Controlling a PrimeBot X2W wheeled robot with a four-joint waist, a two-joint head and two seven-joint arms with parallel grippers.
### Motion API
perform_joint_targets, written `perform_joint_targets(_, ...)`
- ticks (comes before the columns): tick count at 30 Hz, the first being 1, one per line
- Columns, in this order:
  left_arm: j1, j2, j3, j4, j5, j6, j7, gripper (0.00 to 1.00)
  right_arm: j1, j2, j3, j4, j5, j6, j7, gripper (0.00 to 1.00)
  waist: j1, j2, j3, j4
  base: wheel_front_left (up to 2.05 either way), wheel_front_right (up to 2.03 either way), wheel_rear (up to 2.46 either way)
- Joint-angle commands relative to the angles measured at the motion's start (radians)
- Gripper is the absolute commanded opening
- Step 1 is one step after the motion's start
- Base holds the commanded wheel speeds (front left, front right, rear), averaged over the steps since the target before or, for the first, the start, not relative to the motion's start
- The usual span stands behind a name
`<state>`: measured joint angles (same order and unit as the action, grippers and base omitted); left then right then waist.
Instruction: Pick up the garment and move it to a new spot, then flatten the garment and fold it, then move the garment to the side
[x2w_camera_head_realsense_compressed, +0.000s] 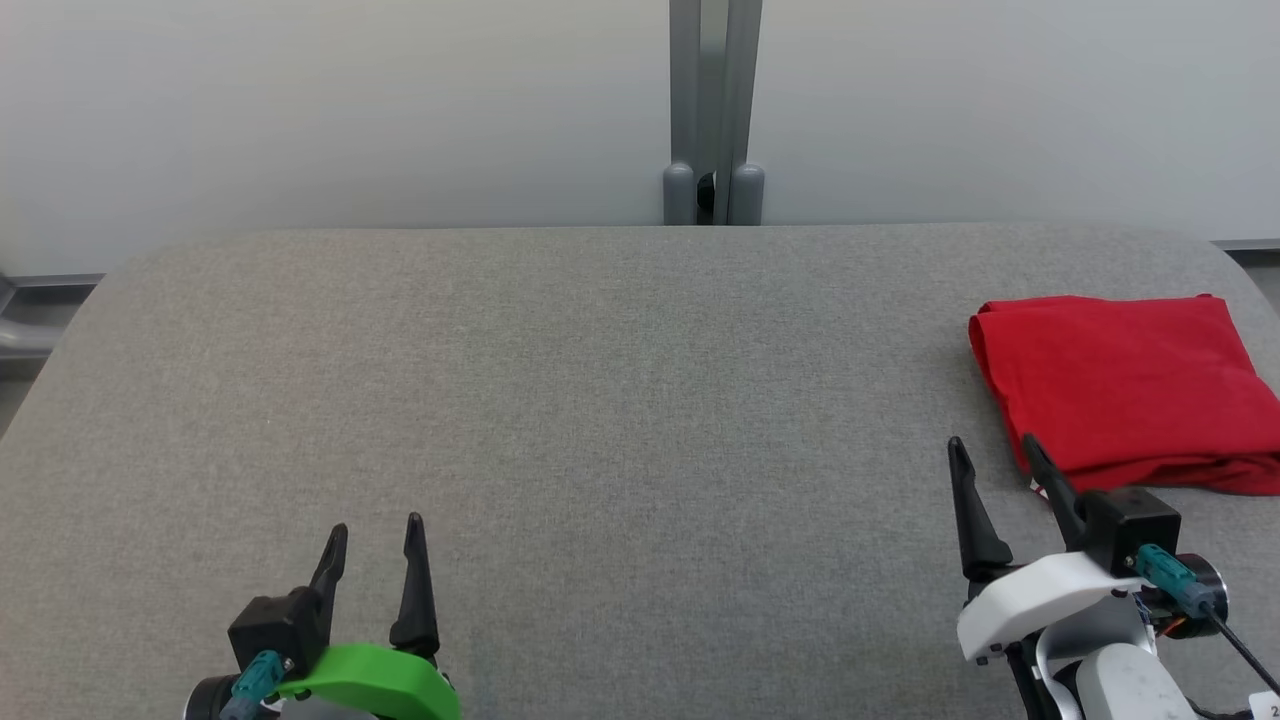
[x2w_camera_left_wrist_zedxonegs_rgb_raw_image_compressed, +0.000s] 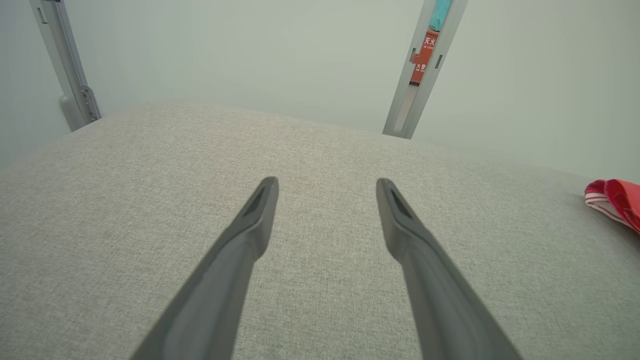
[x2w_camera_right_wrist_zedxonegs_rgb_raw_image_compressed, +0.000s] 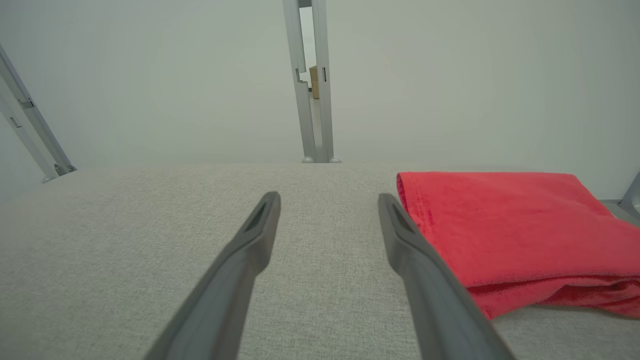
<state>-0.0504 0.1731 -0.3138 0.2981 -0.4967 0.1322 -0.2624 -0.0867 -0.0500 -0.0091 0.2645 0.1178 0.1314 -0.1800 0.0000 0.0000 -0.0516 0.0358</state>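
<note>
Lying folded at the right end of the grey fabric table (x2w_camera_head_realsense_compressed: 600, 400), red garment (x2w_camera_head_realsense_compressed: 1120, 390), neither gripper holding it
Table spans the head view, pale wall (x2w_camera_head_realsense_compressed: 300, 100) behind. Garment a neat rectangle flat on the cloth near the right edge; striped red-and-white trim shows at its corner in the left wrist view. Right gripper (x2w_camera_head_realsense_compressed: 991, 441) just beside the garment's near left corner, fingers spread, nothing between them; whether it touches the garment cannot be told. Left gripper (x2w_camera_head_realsense_compressed: 377, 523) low at left, well apart from the garment, fingers likewise spread over bare fabric. Grey metal post (x2w_camera_head_realsense_compressed: 712, 100) behind the far edge, centre
</note>
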Motion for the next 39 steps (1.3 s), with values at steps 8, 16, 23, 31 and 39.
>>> perform_joint_targets(8,0.02,-0.016,0.007,0.01,0.004,-0.024,-0.003,1.0,0.067,-0.002,0.011,-0.036,0.042,-0.002,-0.017,1.0,0.0,0.0,-0.003,0.0,0.0,0.0,0.0)
perform_joint_targets(16,0.018,-0.019,0.015,0.017,0.004,-0.035,-0.003,1.0,0.079,-0.002,0.018,-0.037,0.056,-0.002,-0.015,1.0,0.0,0.0,0.0,0.0,0.0,0.0,0.0)
perform_joint_targets(23,0.011,-0.019,0.014,0.021,0.01,-0.037,-0.003,1.0,0.076,-0.001,0.013,-0.032,0.056,-0.002,-0.013,1.0,0.0,0.0,0.003,0.003,0.0,0.0,0.0)
perform_joint_targets(31,0.019,-0.032,0.018,0.039,-0.003,-0.038,0.011,0.0,0.079,0.006,0.013,0.0,0.07,0.0,-0.005,0.0,0.0,0.0,0.005,0.003,0.0,0.0,0.0)
perform_joint_targets(39,0.009,-0.042,0.063,0.03,-0.124,-0.063,0.051,0.0,0.066,0.005,-0.001,-0.001,0.226,0.0,0.029,0.0,0.0,0.0,0.008,0.001,0.0,0.0,0.0)
